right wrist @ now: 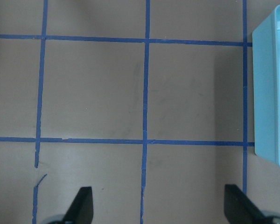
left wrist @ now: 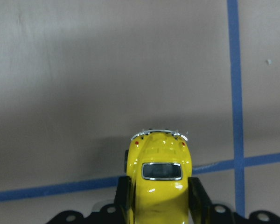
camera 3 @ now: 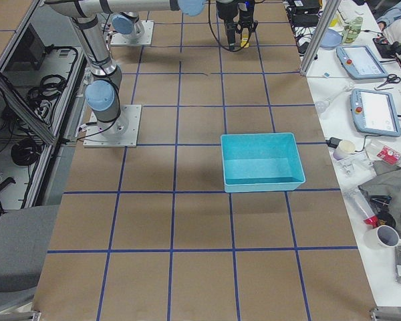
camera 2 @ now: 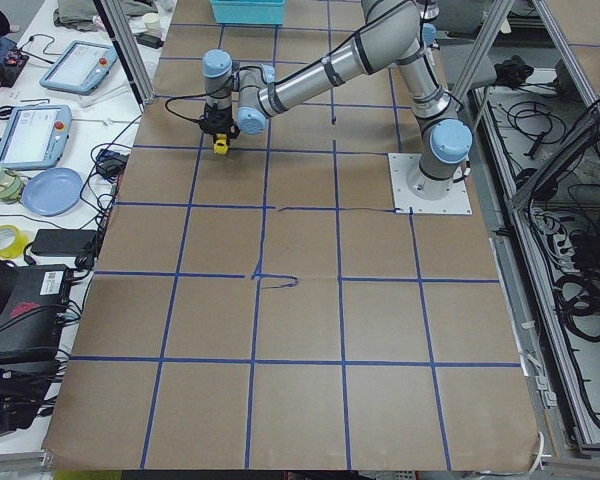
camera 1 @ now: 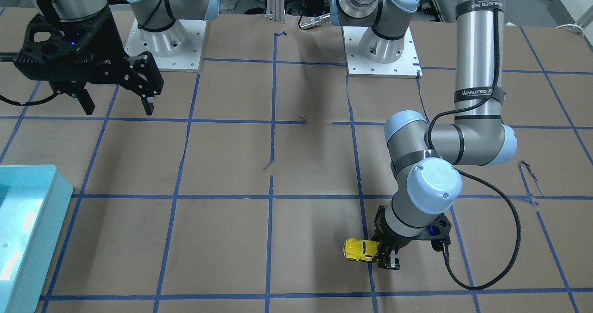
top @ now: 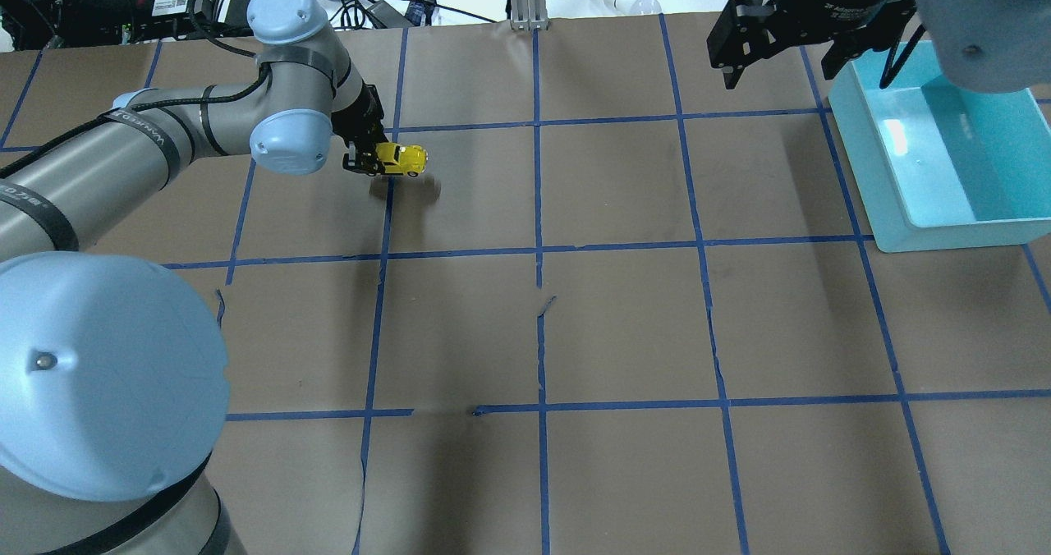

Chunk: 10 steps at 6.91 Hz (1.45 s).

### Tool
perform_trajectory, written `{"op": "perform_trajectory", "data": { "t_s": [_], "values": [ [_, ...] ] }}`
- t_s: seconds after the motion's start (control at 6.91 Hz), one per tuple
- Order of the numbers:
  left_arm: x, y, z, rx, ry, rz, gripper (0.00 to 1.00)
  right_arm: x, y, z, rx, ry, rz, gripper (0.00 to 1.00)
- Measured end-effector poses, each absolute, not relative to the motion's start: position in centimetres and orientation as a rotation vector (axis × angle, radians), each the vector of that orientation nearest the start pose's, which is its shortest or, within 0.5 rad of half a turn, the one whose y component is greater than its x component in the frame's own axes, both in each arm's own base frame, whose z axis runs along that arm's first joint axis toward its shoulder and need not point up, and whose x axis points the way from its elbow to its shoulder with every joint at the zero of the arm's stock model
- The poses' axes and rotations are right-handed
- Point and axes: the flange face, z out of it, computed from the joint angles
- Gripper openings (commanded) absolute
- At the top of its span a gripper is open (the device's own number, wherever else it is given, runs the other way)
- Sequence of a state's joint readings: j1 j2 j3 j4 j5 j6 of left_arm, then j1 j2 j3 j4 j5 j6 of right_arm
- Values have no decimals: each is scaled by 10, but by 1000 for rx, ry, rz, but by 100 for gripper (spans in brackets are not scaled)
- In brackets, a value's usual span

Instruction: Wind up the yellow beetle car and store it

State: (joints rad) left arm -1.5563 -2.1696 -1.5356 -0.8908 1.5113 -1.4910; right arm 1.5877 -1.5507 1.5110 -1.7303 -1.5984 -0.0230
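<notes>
The yellow beetle car (camera 1: 360,249) is a tiny bright yellow toy with dark windows. My left gripper (camera 1: 386,256) is shut on one end of it, and the rest of the car sticks out past the fingertips. In the overhead view the car (top: 401,159) hangs a little above the paper, with its shadow below. The left wrist view shows the car (left wrist: 159,161) clamped between both fingers (left wrist: 124,196). It also shows small in the exterior left view (camera 2: 221,146) and the exterior right view (camera 3: 242,44). My right gripper (camera 1: 118,103) is open and empty, high near the bin; it also shows in the overhead view (top: 778,66).
A teal bin (top: 944,225) stands at the table's far right in the overhead view, next to my right gripper; it also shows in the front view (camera 1: 44,220) and the right wrist view (right wrist: 268,93). Brown paper with blue tape grid lines (top: 538,251) covers the table.
</notes>
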Motion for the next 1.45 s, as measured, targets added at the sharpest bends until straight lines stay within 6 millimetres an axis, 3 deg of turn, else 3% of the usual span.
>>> {"op": "perform_trajectory", "data": {
  "t_s": [0.58, 1.01, 1.45],
  "values": [
    [-130, -686, 205, -2261, 2427, 41, 0, 139, -516, 525, -59, 3153, -315, 100],
    [-110, -690, 192, -2261, 2404, 49, 0, 139, -516, 525, -58, 3153, -315, 100],
    [-75, -694, 189, -2251, 2387, 21, 0, 139, -516, 525, -60, 3154, -315, 100]
  ]
}}
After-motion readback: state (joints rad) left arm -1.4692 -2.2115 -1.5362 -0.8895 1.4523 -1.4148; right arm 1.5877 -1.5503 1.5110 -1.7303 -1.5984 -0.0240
